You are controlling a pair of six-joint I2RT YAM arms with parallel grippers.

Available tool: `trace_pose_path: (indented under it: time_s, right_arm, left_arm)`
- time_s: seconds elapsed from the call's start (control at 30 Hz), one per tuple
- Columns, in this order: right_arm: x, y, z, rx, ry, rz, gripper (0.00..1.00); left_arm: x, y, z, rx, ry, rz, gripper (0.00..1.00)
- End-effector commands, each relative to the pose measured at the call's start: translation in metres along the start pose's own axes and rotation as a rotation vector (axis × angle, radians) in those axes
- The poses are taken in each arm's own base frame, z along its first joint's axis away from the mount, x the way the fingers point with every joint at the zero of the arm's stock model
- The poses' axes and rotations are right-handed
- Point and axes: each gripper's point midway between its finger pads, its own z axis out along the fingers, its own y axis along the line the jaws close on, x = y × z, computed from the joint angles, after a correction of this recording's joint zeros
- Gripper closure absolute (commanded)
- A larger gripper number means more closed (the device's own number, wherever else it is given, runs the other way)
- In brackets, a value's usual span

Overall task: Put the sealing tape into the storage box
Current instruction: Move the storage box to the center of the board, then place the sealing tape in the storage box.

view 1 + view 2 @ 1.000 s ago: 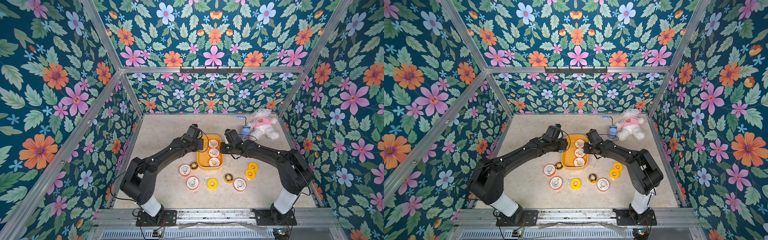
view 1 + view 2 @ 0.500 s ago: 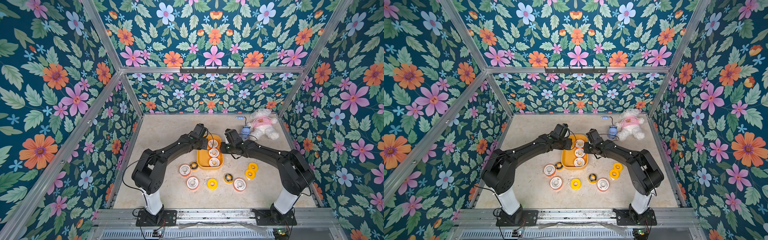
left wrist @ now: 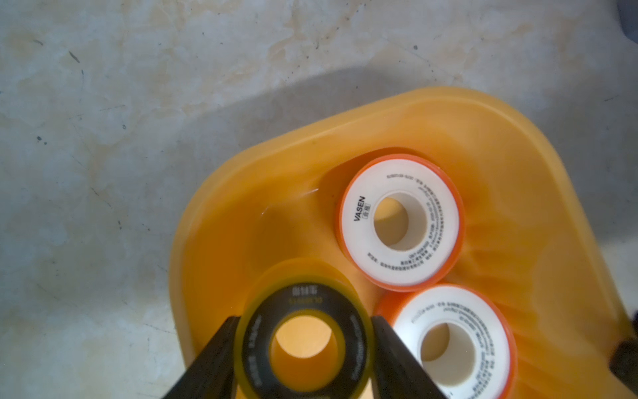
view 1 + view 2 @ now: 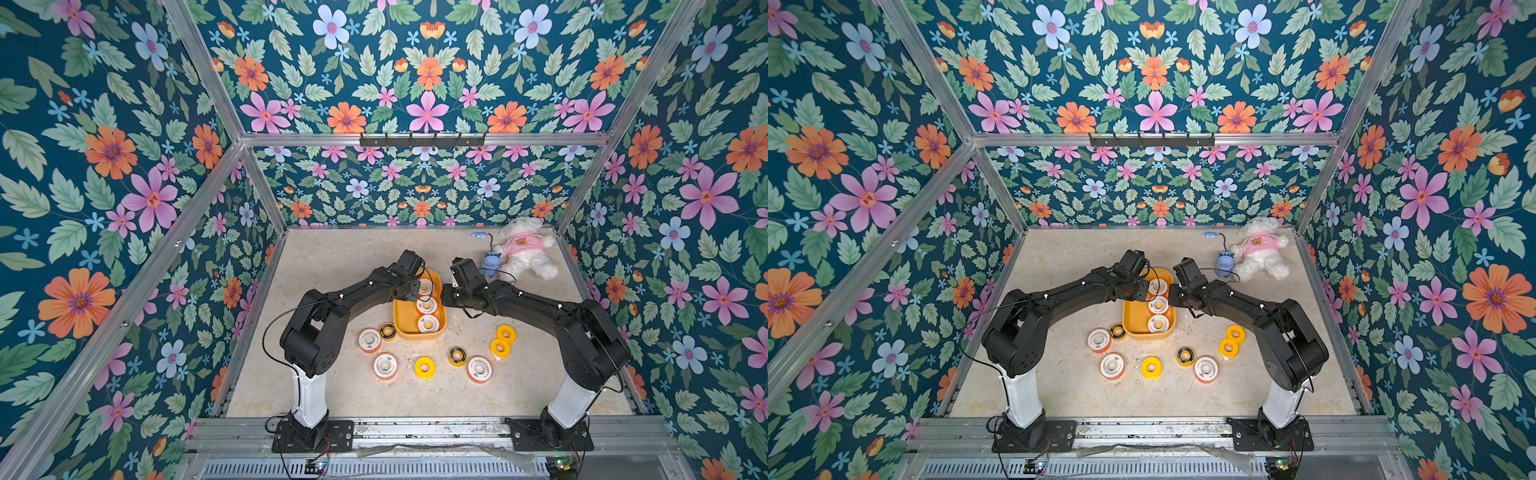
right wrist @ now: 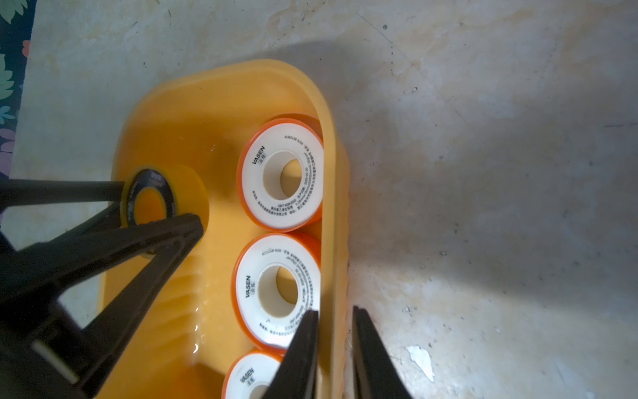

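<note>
The left gripper clasps a small black-faced, yellow-rimmed sealing tape ring inside the shallow yellow-orange plastic storage box, by its left wall (touching the floor or not, unclear). Three white-faced, orange-rimmed rolls line its right wall, which the right gripper pinches tightly.

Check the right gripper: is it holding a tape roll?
No, the right gripper pinches the storage box wall; no roll sits in it.

storage box: left row mostly free, right row was packed with white rolls; right gripper blocked right wall.
</note>
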Motion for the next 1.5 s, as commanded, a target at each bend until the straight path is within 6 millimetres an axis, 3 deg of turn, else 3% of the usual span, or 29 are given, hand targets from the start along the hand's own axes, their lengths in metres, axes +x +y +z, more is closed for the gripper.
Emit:
trace_pose_path:
  time_s: [0.0, 0.77, 1.47]
  right_arm:
    - [-0.001, -0.003, 0.001, 0.013, -0.007, 0.002, 0.77]
    - [0.004, -0.005, 0.005, 0.011, 0.008, 0.006, 0.78]
    - [0.001, -0.005, 0.002, 0.009, 0.003, 0.008, 0.78]
  left_arm:
    - [0.0, 0.005, 0.002, -0.039, 0.004, 0.016, 0.46]
    - [-0.005, 0.011, 0.017, -0.104, 0.001, 0.022, 0.43]
    - [-0.008, 0.016, 0.015, -0.133, -0.009, 0.023, 0.35]
